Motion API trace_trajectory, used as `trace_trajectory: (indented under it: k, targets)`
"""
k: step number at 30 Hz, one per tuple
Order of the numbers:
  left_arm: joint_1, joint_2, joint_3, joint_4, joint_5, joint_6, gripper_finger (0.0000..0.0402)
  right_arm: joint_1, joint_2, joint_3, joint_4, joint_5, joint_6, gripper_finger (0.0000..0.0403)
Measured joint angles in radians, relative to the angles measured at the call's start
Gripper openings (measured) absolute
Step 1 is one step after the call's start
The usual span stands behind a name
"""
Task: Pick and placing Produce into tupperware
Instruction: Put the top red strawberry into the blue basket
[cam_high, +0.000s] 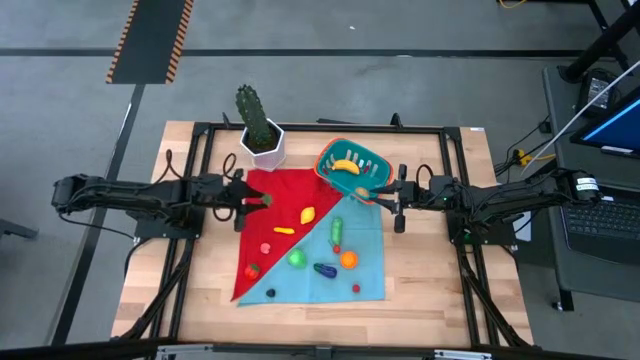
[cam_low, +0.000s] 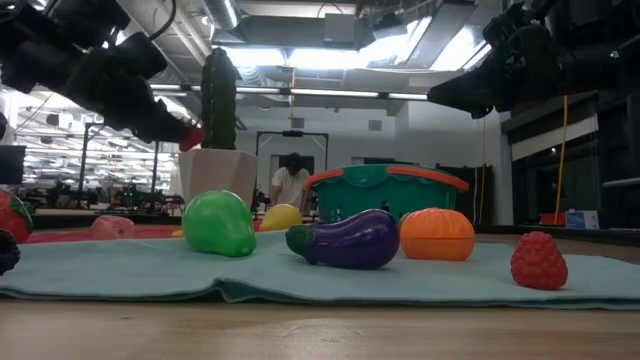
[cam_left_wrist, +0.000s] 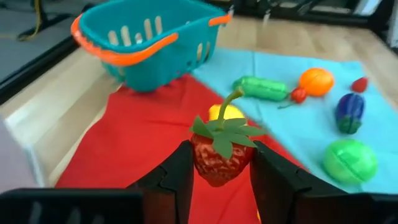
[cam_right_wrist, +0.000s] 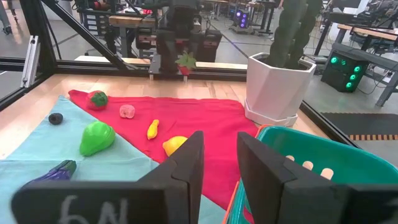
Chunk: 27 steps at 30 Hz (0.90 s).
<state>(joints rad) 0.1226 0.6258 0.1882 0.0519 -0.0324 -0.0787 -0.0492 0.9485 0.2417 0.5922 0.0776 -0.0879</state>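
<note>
A red toy strawberry with a green leafy cap sits in my left gripper, above the red half of the cloth at its left side. The teal tupperware with an orange rim stands at the cloth's far corner, a yellow banana inside it. Several other produce pieces lie on the cloth, among them a lemon, a cucumber, a green pear, an eggplant and an orange. My right gripper hovers partly open and holding nothing beside the tupperware's right rim. My left gripper pinches the strawberry's red body between its two fingers, one on each side. The fingers reach in from the table's left, slanting slightly down. The strawberry is lifted clear of the cloth, its leafy cap and stem pointing away from the fingers.
A tall green cactus in a white pot stands just left of the tupperware at the table's far edge. Black frame rails run around the work area. Bare wood lies right of the cloth. A person stands far off in the room.
</note>
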Motion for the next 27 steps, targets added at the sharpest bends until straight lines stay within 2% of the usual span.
trace_trajectory:
  k: [17,23,27]
  targets:
    - [0.000,0.001,-0.008,0.124,0.081,0.003,0.0125,0.000,0.000,0.000,0.001,0.000,0.000,0.0098]
    - [0.000,0.007,-0.008,0.217,0.071,0.003,0.0121,0.000,0.000,0.000,0.001,0.000,0.000,0.0098]
    - [0.000,0.027,-0.008,0.263,-0.001,0.003,0.0121,0.000,0.000,0.000,0.002,0.000,0.000,0.0098]
